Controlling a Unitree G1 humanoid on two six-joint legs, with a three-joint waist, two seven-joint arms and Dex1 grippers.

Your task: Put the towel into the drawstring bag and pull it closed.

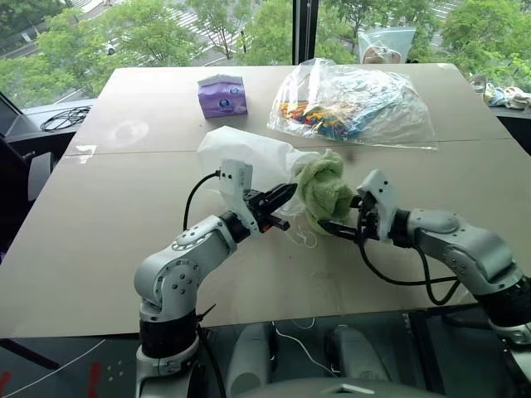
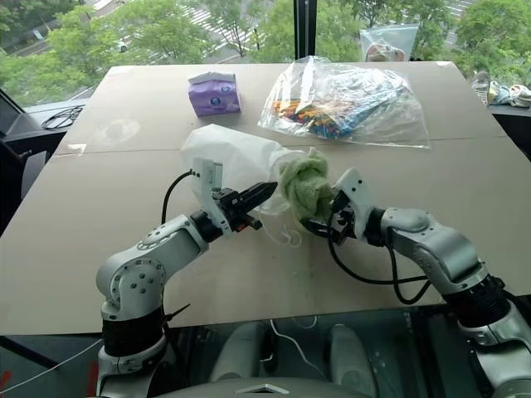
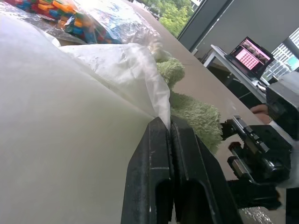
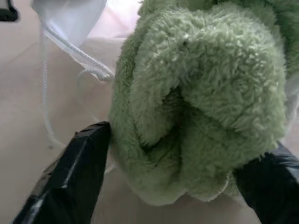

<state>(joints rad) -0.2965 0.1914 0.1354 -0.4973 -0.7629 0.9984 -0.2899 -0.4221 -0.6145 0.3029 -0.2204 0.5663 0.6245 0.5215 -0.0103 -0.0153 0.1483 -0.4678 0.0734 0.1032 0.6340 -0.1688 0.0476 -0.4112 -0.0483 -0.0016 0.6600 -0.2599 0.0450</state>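
Nearest, the right gripper has its black fingers set either side of the fluffy light green terry towel, touching the bunched cloth; whether they actually pinch it I cannot tell; left gripper clenched on the rim of the translucent milky-white drawstring bag, holding the mouth up; thin white cords dangle beside it. Towel sits bunched at the mouth, partly inside, mostly protruding. Step in hand: insertion. Next move likely calls for pushing the wad deeper while the rim stays held. Beyond: clear plastic bag of colourful items; purple tissue pack on the beige table.
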